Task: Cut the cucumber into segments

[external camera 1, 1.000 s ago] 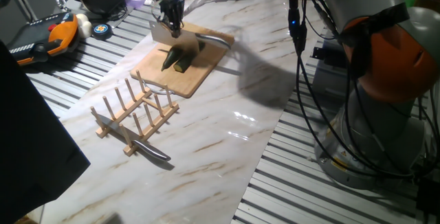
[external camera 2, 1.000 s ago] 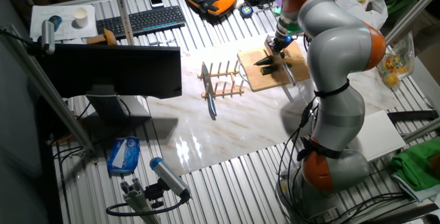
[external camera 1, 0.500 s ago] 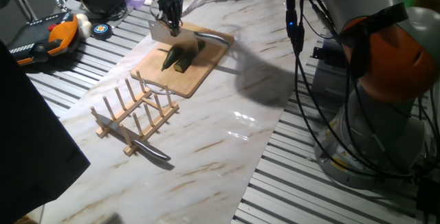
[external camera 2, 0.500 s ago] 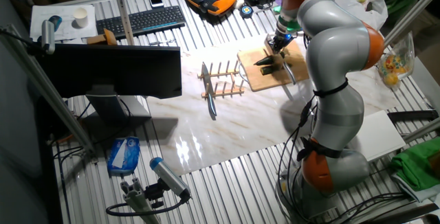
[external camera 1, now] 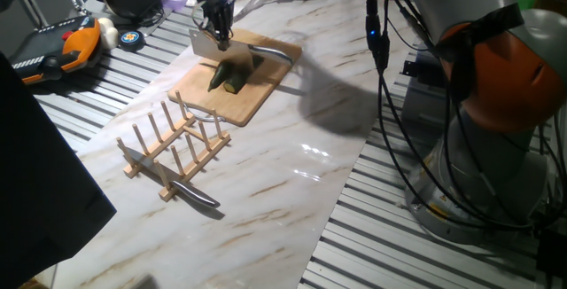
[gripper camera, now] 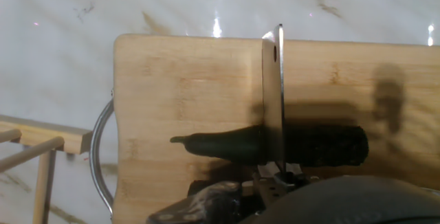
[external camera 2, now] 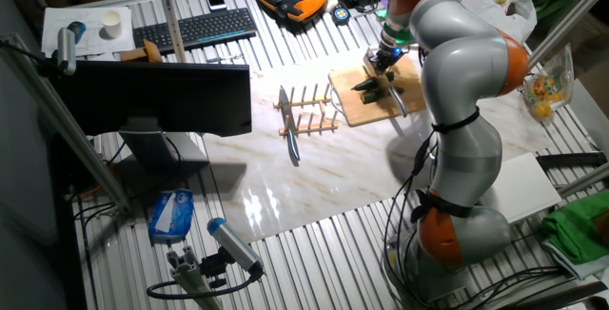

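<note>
Here, slim dark cucumber (gripper camera: 302, 144), steel blade (gripper camera: 274, 100), wood board (gripper camera: 185, 86)

- Bright overhead light puts white glare spots on the glossy pale marble tabletop (external camera 1: 306, 160).
- The arm throws a soft grey shadow across the marble.
- In the hand view, the light wooden cutting board (gripper camera: 185, 86) is sharp; the dark bulk at the bottom edge is blurred.

End effector (gripper camera: 275, 183) fingers cut off by hand-view bottom edge; grip unclear.
</note>
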